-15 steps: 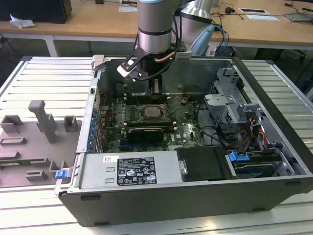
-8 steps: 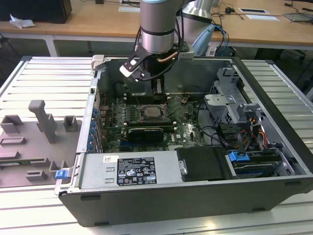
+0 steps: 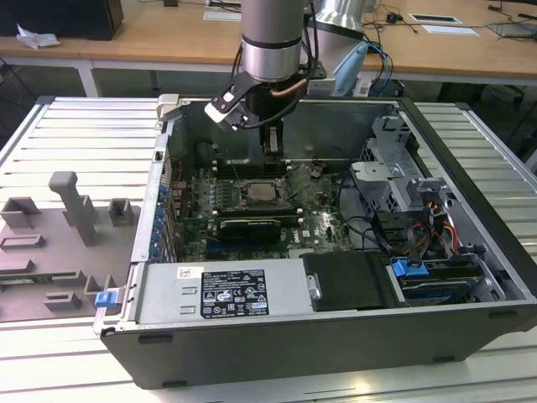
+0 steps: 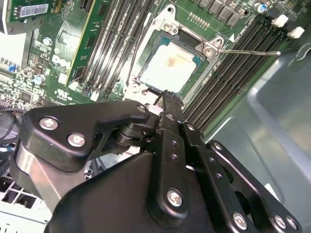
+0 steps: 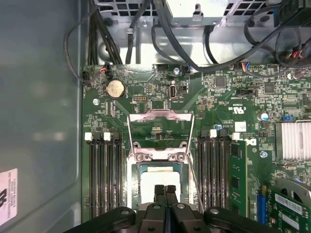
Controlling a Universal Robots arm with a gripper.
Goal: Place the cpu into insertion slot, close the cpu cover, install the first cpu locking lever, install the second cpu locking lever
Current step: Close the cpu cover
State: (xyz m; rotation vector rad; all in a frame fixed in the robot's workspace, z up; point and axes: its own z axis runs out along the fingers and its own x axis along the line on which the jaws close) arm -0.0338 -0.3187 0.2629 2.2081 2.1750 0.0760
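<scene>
Jaws: pressed shut, fingertips (image 5: 160, 192) together, nothing gripped (empty-handed).
My position: upper middle of the exterior view, hanging inside the open computer case (image 3: 252, 357), over the motherboard (image 3: 319, 222).
cpu (image 5: 148, 182): flat in its socket, pale top up, directly beneath my fingertips; contact I cannot tell.
cpu cover (image 5: 160, 115): swung open, lying back beyond the socket, green board showing through its window.
Locking lever (image 4: 248, 52): thin rod, standing free beside the socket.

The arm (image 3: 270, 38) hangs vertical, pointing straight down, its 2 fingers (image 5: 162, 192) seemingly pressed together.
</scene>
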